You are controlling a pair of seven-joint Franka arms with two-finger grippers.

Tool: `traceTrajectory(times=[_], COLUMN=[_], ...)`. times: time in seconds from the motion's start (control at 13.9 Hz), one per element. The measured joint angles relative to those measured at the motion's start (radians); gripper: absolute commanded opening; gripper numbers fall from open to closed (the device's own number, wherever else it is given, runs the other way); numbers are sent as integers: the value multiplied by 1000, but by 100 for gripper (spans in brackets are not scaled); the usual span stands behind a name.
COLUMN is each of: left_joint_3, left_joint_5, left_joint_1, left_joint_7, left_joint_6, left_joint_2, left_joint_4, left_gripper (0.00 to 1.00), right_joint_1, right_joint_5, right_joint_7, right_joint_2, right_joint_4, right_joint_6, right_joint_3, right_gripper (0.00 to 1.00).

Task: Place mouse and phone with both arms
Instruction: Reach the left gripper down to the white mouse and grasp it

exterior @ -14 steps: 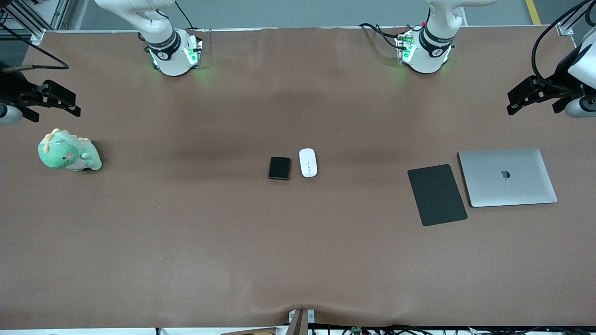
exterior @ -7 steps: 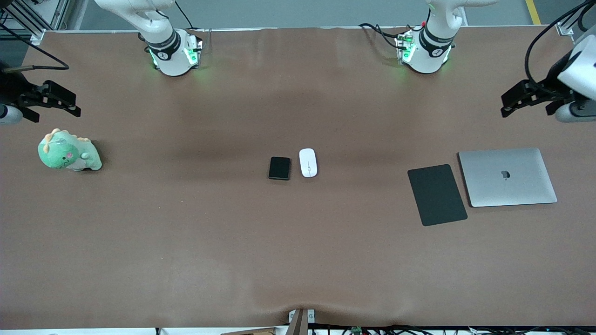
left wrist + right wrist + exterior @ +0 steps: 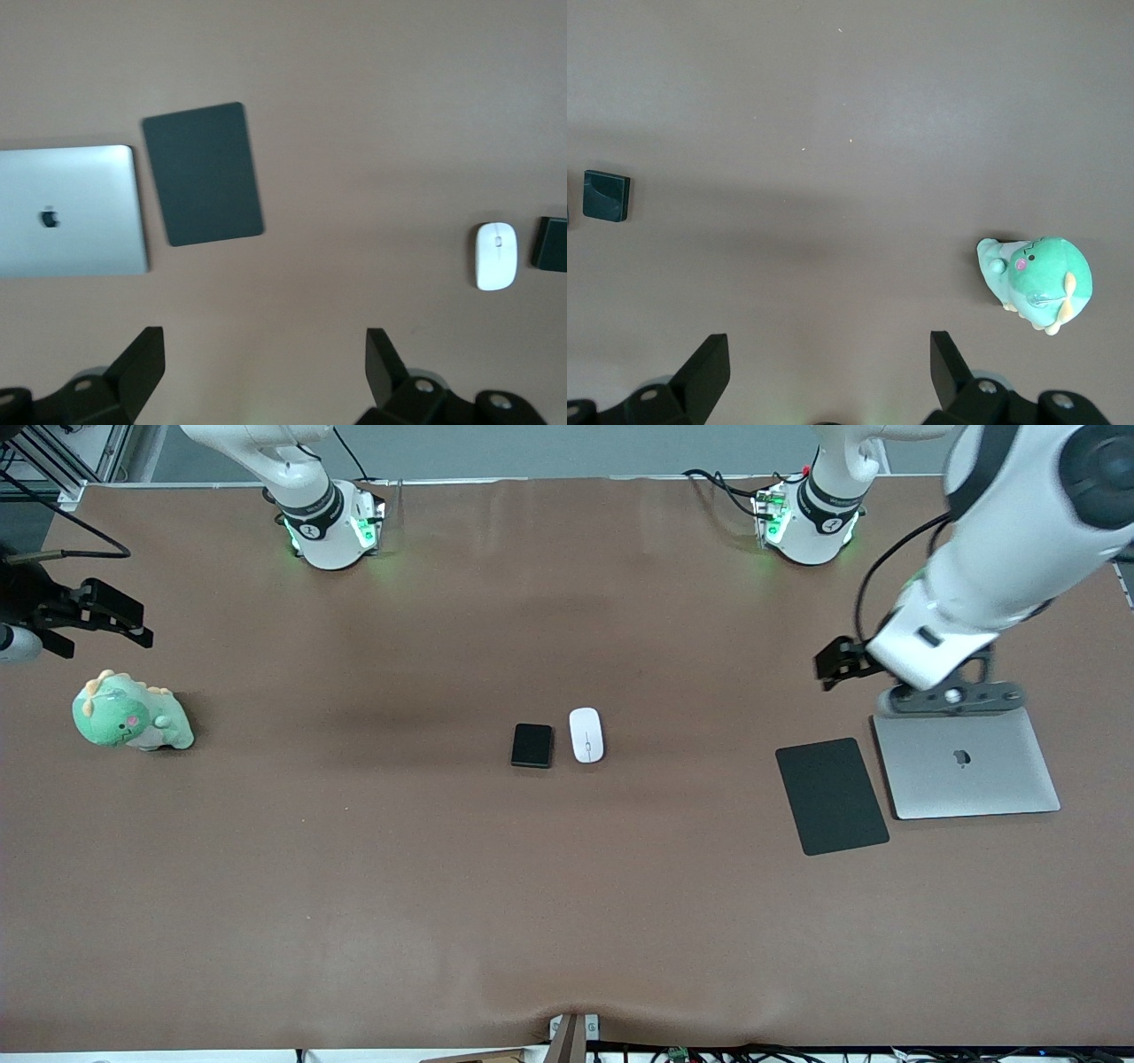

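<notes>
1 mouse [image 3: 586,735], 1 phone [image 3: 532,745] (side by side); left tool [image 3: 264,363] and right tool [image 3: 829,361] agape.

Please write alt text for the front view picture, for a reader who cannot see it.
A white mouse and a small black phone lie side by side in the middle of a brown table. The left hand is open in the air above the table near a black mouse pad and a closed laptop; the right hand waits open above a green plush toy.
</notes>
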State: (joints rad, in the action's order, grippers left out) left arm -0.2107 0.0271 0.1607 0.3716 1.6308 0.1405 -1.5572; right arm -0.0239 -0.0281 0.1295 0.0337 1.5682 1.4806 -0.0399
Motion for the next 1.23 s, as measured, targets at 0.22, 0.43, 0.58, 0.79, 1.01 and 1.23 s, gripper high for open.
traceTrajectory(times=[0.22, 0.43, 0.58, 0.79, 1.01, 1.23], left_joint_3=[-7, -9, -9, -9, -8, -7], left_joint_5=[0, 0, 0, 1, 1, 47], left_joint_1=[102, 195, 248, 324, 375, 413], left_joint_7=[130, 233, 311, 443, 508, 588], left_joint_6=[111, 237, 336, 448, 499, 552], left_joint_2=[75, 179, 258, 367, 437, 493], left_joint_4=[-43, -52, -54, -54, -54, -54], left_gripper=[100, 100, 100, 100, 100, 100], right_joint_1=[0, 0, 0, 0, 0, 0], right_joint_5=[0, 0, 0, 0, 0, 0], right_joint_7=[0, 0, 0, 0, 0, 0], right_joint_2=[0, 0, 0, 0, 0, 0], right_joint_4=[0, 0, 0, 0, 0, 0], right_joint_6=[0, 0, 0, 0, 0, 1], right_joint_3=[0, 0, 0, 0, 0, 0], right_gripper=[100, 100, 100, 100, 100, 100])
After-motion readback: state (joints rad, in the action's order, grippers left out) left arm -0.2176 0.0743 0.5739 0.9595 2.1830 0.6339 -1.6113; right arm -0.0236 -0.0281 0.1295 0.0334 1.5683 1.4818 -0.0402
